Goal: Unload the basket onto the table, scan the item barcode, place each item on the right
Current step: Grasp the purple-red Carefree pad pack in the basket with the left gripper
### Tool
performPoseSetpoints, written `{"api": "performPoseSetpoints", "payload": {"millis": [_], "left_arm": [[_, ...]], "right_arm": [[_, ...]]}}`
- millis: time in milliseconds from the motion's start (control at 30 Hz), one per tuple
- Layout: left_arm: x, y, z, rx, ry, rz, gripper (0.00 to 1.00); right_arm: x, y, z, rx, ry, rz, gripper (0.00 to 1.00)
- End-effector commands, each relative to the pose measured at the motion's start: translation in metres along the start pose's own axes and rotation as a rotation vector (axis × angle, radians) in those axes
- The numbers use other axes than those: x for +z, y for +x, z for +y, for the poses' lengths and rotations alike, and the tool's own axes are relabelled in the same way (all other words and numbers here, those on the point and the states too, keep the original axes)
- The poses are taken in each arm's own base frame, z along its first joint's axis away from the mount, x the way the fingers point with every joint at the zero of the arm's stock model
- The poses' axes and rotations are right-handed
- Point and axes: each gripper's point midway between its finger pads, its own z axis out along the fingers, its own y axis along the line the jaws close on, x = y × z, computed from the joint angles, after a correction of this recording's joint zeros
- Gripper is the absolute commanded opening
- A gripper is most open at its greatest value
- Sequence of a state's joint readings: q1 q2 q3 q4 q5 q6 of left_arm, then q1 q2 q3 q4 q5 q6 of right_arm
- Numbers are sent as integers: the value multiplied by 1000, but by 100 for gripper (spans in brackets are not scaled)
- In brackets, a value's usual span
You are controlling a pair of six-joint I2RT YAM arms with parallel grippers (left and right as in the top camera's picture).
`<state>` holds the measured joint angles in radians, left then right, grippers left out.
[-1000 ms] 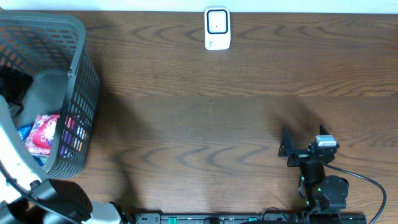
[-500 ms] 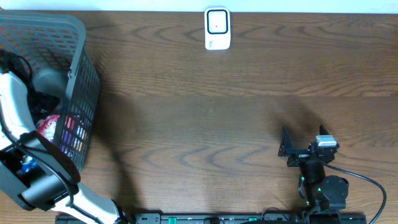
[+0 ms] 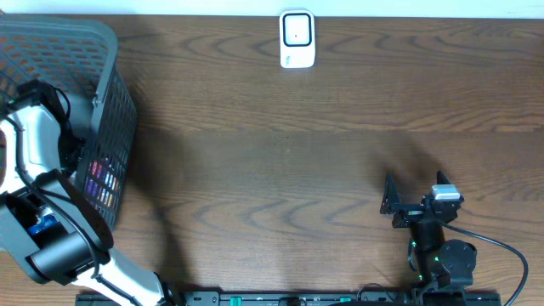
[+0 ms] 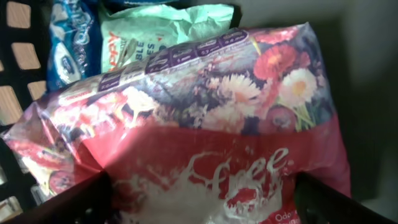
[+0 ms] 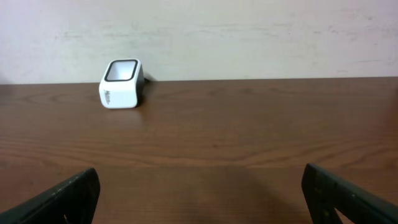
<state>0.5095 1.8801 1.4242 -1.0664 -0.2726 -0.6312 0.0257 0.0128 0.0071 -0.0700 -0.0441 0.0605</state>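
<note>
**Left arm [image 3: 30, 144] has swung deeper into the basket [image 3: 115, 102]**

We see the left gripper [image 4: 208, 199], jaws wide, straddling the red flowered packet [image 4: 211, 143]. Right gripper [image 5: 205, 196] idles, wide too. Nothing lifted; scanner [image 3: 297, 38] waits well apart. Grasp, carry, scan remain.

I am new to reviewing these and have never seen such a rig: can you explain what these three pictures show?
Two robot arms work at a table. The top picture looks down from above: a basket stands at the left and a white scanner at the far edge. The left arm reaches into the basket; the right arm sits near the front. The other two pictures come from cameras on the wrists. In the left one, the left claw is open over a red packet, not gripping it; a green packet and a blue packet lie behind. The right one looks past the open, empty right claw toward the scanner.
</note>
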Motion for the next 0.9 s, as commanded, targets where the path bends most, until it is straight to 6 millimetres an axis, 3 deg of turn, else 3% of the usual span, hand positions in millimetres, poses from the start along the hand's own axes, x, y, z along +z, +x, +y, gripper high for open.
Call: {"api": "performPoseSetpoints", "payload": {"millis": [0,67,100,200,300,433,567,733,867], "left_arm": [[23,14,12,8,-67,23,88],[27,18,13,10,-72,30,72],[27,18,13,10,-72,31,58],[27,19,11,9,-62,37,31],[26,20,11,11,-60,43,10],[15,20,1,-1,9,69,7],[-22,6,-11,-26,121,50,7],[-96,-16,-19,-70,340,-62,7],[-159,-26,-4,-113,489,-218,7]], "right_arm": [[0,1,0,13,4,4,99],[0,1,0,13,4,4,99],[0,1,0,13,4,4,99],[0,2,0,13,4,4,99],[0,2,0,13,4,4,99],[0,1,0,13,4,4,99],[0,1,0,13,4,4,99],[0,1,0,13,4,4,99],[0,1,0,13,4,4,99]]}}
